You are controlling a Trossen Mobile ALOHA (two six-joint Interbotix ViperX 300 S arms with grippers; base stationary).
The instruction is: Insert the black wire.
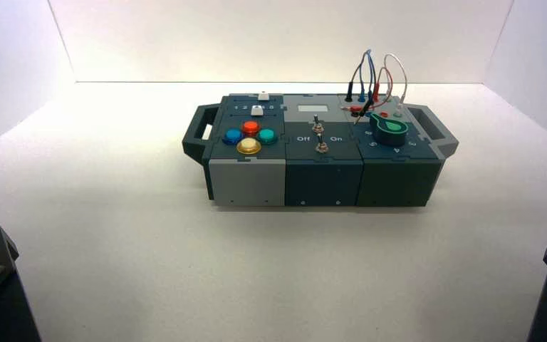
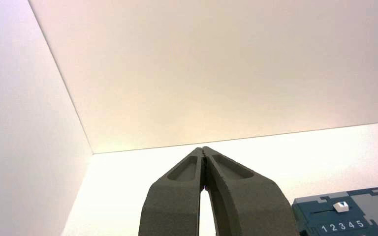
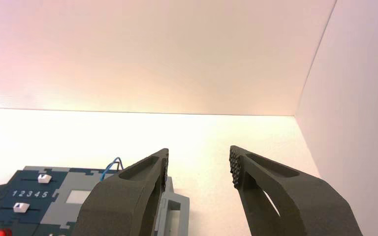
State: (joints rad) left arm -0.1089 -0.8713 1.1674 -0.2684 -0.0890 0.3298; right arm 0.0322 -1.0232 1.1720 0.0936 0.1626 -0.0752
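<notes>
1. A white table (image 1: 114, 235) carries everything, walled by white panels at 9, 12 and 3 o'clock.
2. 1 box (image 1: 320, 174) rests directly on it, a little toward 1 o'clock of the table's centre, its long side facing 6 o'clock.
3. The box has a dark handle at its 9 o'clock end and a grey one at 3 o'clock.

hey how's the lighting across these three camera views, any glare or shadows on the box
High view: bright wash along the back wall's foot, a narrow shadow under the dark blue-grey control box; the thin black wire stands out against the wall. Left wrist view: even warm glow behind the shut left gripper. Right wrist view: similar glow around the open right gripper, no glare.
</notes>
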